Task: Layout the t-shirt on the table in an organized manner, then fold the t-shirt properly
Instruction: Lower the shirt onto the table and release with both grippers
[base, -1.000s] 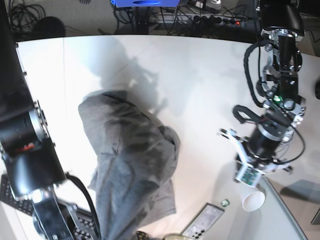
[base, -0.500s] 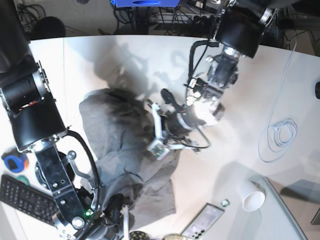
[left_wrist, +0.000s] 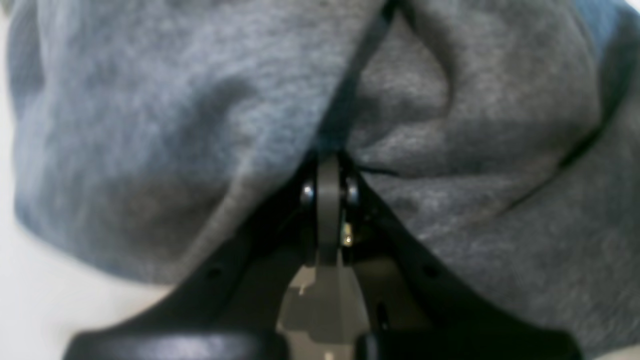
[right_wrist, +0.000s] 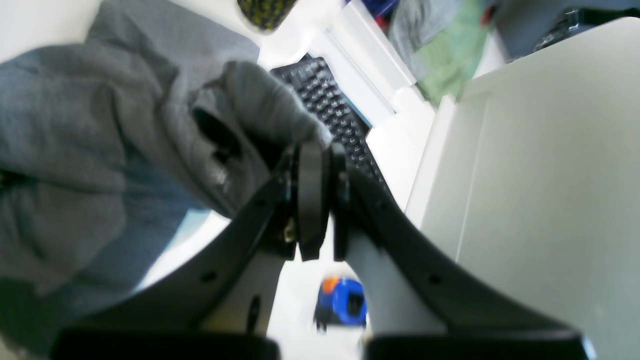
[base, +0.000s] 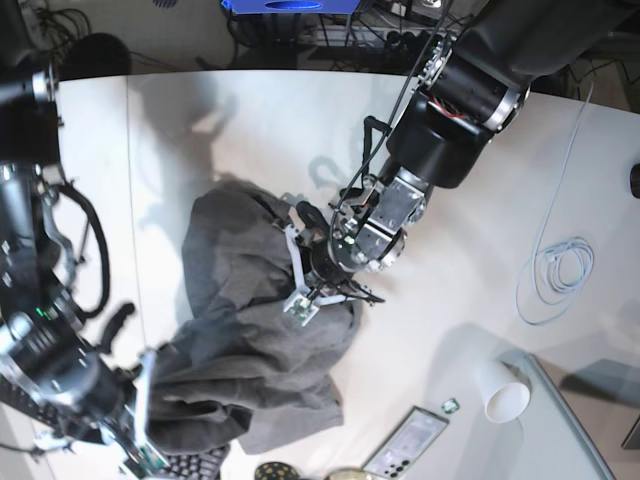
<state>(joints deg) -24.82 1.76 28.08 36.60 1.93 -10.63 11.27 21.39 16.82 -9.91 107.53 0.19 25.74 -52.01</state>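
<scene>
My left gripper (left_wrist: 327, 165) is shut with nothing pinched, its tips pressing down on the heather-grey t-shirt (base: 250, 330) near the middle of the crumpled heap. My right gripper (right_wrist: 315, 155) is closed on a bunch of the same shirt at its near edge, just above the black keyboard (right_wrist: 335, 115). The garment lies rumpled on the white table (base: 420, 130). A paper cup (base: 505, 395) and a coiled white cable (base: 560, 270) sit well apart from it.

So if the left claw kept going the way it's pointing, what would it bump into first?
The t-shirt. The left claw is shut with its tip already buried in the grey folds, so cloth comes first; probably the table lies beneath, though depth is unclear.
</scene>
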